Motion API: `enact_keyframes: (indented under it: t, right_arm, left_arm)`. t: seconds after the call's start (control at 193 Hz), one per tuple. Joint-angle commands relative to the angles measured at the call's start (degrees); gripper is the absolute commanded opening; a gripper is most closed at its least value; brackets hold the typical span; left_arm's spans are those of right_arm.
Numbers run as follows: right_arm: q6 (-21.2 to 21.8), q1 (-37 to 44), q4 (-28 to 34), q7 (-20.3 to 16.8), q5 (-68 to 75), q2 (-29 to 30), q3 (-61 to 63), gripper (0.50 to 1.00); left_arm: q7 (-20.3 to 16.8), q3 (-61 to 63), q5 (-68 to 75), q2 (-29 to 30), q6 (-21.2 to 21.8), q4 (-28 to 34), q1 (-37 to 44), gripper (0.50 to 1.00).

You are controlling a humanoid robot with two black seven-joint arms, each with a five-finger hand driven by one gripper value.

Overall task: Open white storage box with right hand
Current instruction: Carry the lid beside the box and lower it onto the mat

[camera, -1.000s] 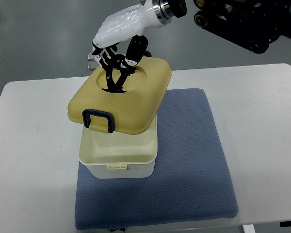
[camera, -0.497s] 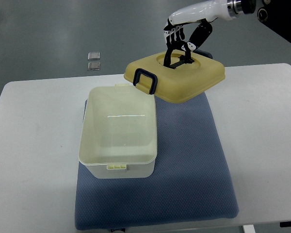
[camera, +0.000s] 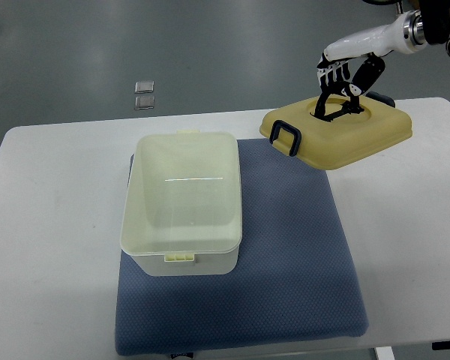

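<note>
Moved further right since half a second ago: right hand (camera: 343, 81), fingers curled through the recessed handle of the yellow lid (camera: 337, 136), gripping it. Held tilted above the table's (camera: 52, 225) far right part, near edge overhanging the blue mat's (camera: 285, 255) far right corner. Well apart to the left, white storage box (camera: 181, 259) open on the mat, bare tabletop along its left side.

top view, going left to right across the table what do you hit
bare white table → open storage box → blue mat → dark latch → yellow lid, held up by the right hand
</note>
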Motion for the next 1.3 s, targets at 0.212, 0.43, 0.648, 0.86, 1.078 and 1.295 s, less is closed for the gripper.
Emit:
enact_keyframes:
  t: [0.212, 0.43, 0.648, 0.86, 1.078, 1.295]
  right_arm:
    - [-0.38, -3.54, 0.09, -2.06, 0.03, 0.91, 0.34, 0.5]
    - [-0.64, -4.94, 0.09, -4.7, 1.0, 1.79, 1.13, 0.5]
    - [-0.47, -8.63, 0.09, -9.18, 5.21, 3.37, 5.08, 0.5]
    - [-1.61, -11.71, 0.09, -12.43, 11.46, 3.72, 5.35, 0.5]
    - [-3.1, -13.38, 0.27, -13.66, 12.95, 4.34, 5.35, 0.5]
    - [-3.28, -15.05, 0.62, -13.66, 13.92, 4.43, 5.35, 0.5]
  left_arm:
    - [0.0, 0.0, 0.0, 0.0, 0.08, 0.0, 0.0, 1.0]
    - [0.0, 0.0, 0.0, 0.0, 0.0, 0.0, 0.0, 1.0]
    - [0.0, 0.0, 0.0, 0.0, 0.0, 0.0, 0.0, 1.0]
    - [0.0, 0.0, 0.0, 0.0, 0.0, 0.0, 0.0, 1.0]
    - [0.0, 0.0, 0.0, 0.0, 0.0, 0.0, 0.0, 1.0]
    - [0.0, 0.0, -0.09, 0.0, 0.0, 0.0, 0.0, 1.0]
